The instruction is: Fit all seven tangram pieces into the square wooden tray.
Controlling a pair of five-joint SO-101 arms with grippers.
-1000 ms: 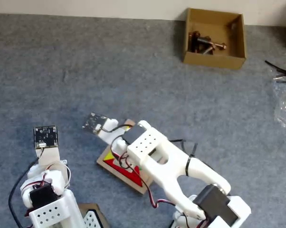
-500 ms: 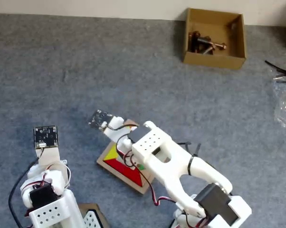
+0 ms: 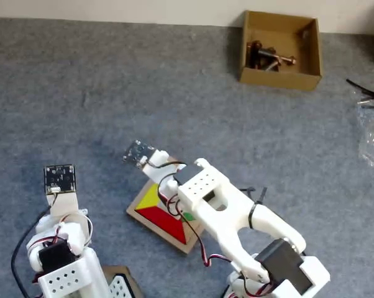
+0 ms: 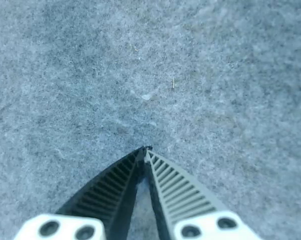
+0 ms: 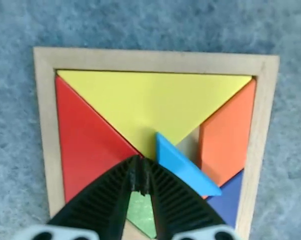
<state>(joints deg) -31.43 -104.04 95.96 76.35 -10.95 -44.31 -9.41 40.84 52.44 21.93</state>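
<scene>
The square wooden tray (image 5: 155, 59) lies on the grey carpet, and my right gripper (image 5: 140, 176) hangs shut and empty just above its middle. In the tray lie a large yellow triangle (image 5: 150, 102), a large red triangle (image 5: 85, 145), an orange piece (image 5: 225, 132), a dark blue piece (image 5: 225, 202) and a green piece (image 5: 140, 212). A light blue triangle (image 5: 183, 167) sits askew beside a bare patch of tray floor (image 5: 189, 145). In the high view my right arm (image 3: 202, 186) covers part of the tray (image 3: 153, 228). My left gripper (image 4: 146, 150) is shut over bare carpet, off to the tray's left.
An open cardboard box (image 3: 280, 49) with small metal parts stands at the far back right. Clear plastic wrapping (image 3: 373, 143) and dark cables lie at the right edge. My left arm (image 3: 63, 211) stands at the front left.
My right arm has shifted to the right and a little farther back over the tray, uncovering more of the yellow and red triangles. The left arm has kept still.
</scene>
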